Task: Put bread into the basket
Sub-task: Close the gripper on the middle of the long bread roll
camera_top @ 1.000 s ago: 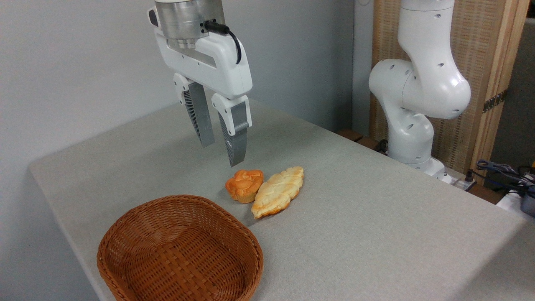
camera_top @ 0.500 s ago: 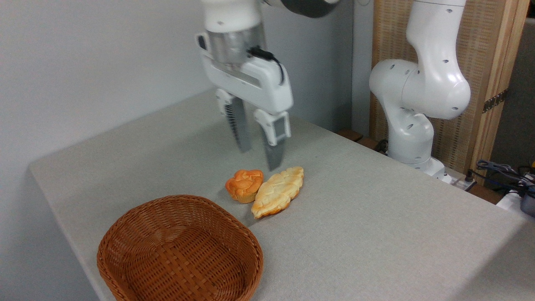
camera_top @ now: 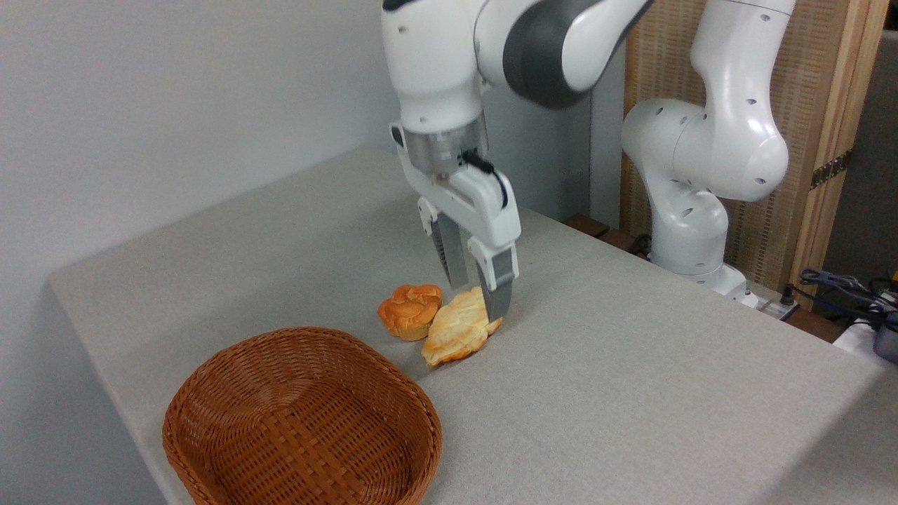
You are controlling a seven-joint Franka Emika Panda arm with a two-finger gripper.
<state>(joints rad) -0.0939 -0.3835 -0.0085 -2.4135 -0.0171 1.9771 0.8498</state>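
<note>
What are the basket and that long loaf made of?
The basket looks like woven wicker, reddish-brown with a slight sheen; crossing strands show. The loaf looks like baked bread, matte, pale with browned edges, though it may be a foam or plastic replica; the picture cannot settle that.

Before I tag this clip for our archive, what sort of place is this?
Probably a robotics lab: a robot arm mounted beside a plain cloth-covered table, loose cables at the right, and only the bread and basket laid out.

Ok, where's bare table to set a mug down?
Bare: the table right of the bread, and the far-left stretch behind the basket. Crowded: mid-table, where the small bun, bread and end effector bunch together.
</note>
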